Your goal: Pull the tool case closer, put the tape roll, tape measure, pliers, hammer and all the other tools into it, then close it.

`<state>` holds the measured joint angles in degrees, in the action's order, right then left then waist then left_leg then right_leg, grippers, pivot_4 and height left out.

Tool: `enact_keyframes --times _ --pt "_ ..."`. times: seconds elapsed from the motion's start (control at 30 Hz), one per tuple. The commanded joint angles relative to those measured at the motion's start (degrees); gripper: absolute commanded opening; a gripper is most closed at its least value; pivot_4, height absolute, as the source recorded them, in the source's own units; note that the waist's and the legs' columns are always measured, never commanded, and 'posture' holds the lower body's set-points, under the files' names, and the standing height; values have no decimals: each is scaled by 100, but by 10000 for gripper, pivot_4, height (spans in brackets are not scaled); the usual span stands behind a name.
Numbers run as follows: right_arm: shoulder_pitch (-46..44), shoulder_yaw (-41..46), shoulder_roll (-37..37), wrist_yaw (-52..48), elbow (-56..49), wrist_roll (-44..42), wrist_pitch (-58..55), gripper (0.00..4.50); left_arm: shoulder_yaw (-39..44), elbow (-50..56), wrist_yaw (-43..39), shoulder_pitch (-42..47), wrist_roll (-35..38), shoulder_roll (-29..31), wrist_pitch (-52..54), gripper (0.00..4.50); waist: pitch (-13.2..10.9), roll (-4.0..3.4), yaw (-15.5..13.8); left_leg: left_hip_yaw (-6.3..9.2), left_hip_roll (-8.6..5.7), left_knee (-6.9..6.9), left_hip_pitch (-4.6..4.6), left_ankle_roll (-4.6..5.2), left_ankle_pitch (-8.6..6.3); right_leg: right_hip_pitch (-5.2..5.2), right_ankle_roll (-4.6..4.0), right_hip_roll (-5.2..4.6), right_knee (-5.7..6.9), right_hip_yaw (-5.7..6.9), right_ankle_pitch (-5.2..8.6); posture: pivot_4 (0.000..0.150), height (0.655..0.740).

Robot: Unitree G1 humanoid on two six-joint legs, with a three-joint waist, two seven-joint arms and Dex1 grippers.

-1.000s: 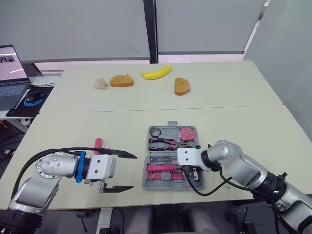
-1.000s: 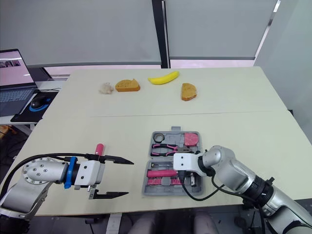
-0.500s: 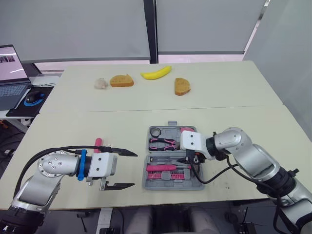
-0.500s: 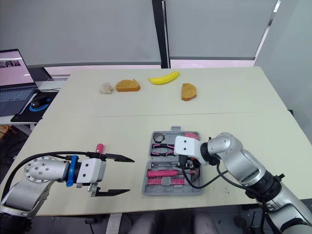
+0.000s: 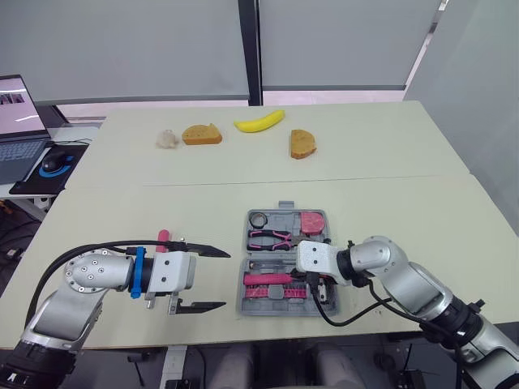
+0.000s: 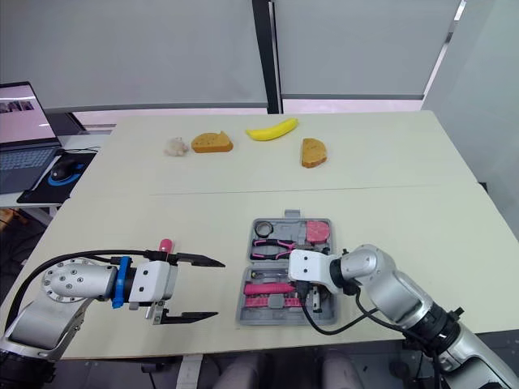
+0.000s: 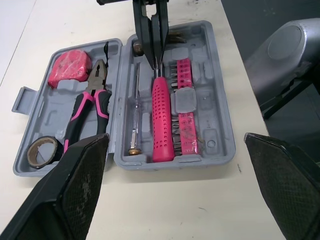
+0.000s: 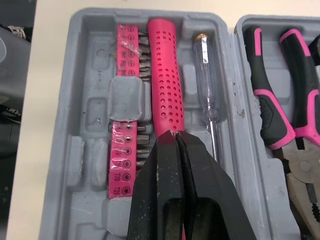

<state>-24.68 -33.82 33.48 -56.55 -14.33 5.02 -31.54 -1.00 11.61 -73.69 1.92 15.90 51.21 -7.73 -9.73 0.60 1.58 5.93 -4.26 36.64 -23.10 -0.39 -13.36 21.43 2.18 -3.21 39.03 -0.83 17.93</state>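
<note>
The grey tool case (image 5: 241, 298) lies open near the table's front edge. Its far half holds a tape roll (image 5: 258, 220), pink-handled pliers (image 5: 270, 237) and a pink tape measure (image 5: 312, 220). In the near half lie the pink hammer handle (image 8: 167, 85), a bit strip (image 8: 125, 60) and a clear screwdriver (image 8: 206, 80). My right gripper (image 8: 176, 134) is shut, its tips resting on the hammer handle. My left gripper (image 5: 225, 279) is open just left of the case, holding nothing. A pink-handled tool (image 5: 163, 237) lies on the table behind it.
At the far side of the table are a banana (image 5: 259, 121), two bread slices (image 5: 202, 134) (image 5: 302, 143) and a pale lump (image 5: 167, 138). A laptop (image 5: 20, 121) and mouse (image 5: 53, 162) sit on a side table at far left.
My right gripper swung up over the case's far half, then came back down onto the hammer handle. My left gripper stayed almost still.
</note>
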Motion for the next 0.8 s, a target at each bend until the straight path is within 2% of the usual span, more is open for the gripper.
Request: enact_keyframes --times 0.03,0.33,0.53,0.67,0.8 --pt "-104 -73 -180 76 82 103 73 313 -31 95 37 45 13 -21 -22 45000 0 0 1 0 0 0 1 0 0 0 0 0 0 -1 0 1500 7400" --pt "-78 -341 -352 103 697 441 197 313 -49 108 127 29 17 -16 -23 45000 3 2 3 1 0 -1 18 -1 0 0 0 1 -1 0 0 1500 7400" --pt "144 -676 -75 8 982 857 766 313 -27 115 226 -57 18 -36 -10 45000 25 15 -5 1 -1 -1 26 -1 -1 -2 0 1 -3 0 0 1500 7400" --pt "87 -283 -376 193 784 676 1006 313 41 116 368 -106 90 -85 81 45000 46 42 -5 4 0 -1 29 -2 -1 -6 0 1 -4 1 0 1500 7400" --pt "45 313 -533 304 325 406 919 313 303 -7 645 -175 183 -157 244 45000 43 38 11 8 2 -2 26 -4 -3 -2 0 5 1 1 0 1500 7400"
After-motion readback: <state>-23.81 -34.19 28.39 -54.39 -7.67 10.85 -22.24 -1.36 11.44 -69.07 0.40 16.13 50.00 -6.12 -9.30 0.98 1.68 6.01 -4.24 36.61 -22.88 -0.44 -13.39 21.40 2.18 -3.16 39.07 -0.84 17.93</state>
